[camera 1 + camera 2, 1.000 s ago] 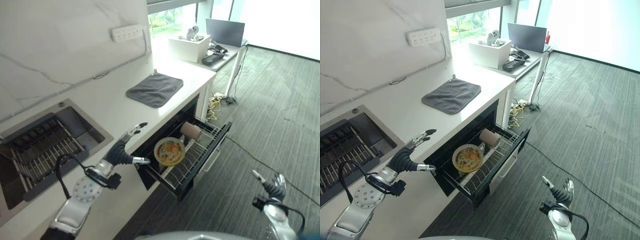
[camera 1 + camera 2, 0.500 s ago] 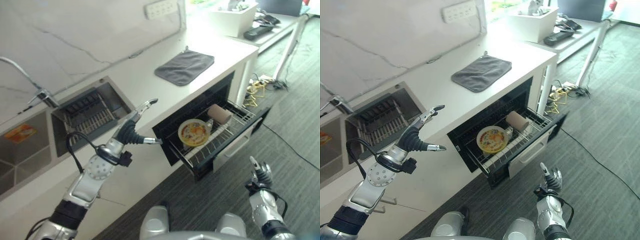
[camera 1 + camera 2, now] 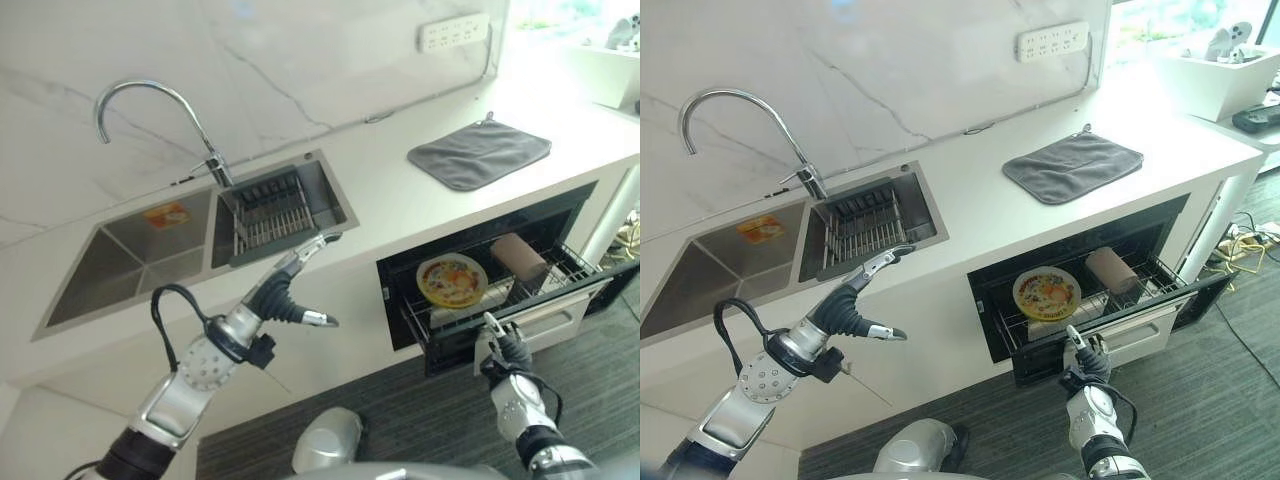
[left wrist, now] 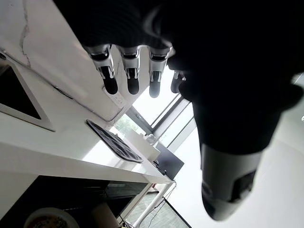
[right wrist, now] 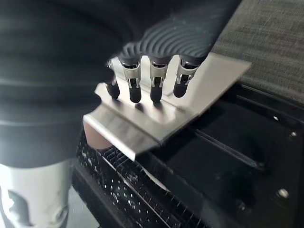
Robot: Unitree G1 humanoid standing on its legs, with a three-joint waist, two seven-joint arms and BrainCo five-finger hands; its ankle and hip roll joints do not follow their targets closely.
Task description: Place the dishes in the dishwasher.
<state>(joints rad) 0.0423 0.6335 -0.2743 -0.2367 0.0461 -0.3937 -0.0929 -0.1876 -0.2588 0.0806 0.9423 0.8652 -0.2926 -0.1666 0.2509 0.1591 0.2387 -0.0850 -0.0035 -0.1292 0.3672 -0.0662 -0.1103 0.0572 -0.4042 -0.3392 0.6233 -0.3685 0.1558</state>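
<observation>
My right hand (image 3: 1087,362) sits right at the front panel (image 5: 161,111) of the pulled-out dishwasher drawer (image 3: 545,300). Its wrist view shows the fingers (image 5: 156,88) straight and laid against that silver panel, holding nothing. The plate (image 3: 451,280) lies face up in the wire rack just behind the panel, with a brown cup (image 3: 519,257) lying on its side to the right of the plate. So the dishes lie directly beyond my right hand, and the drawer's travel runs straight away from it into the cabinet under the countertop (image 3: 400,205). My left hand (image 3: 283,297) hangs in front of the sink (image 3: 120,290), fingers spread and empty, well apart from the drawer. I judge the right hand the one to push.
</observation>
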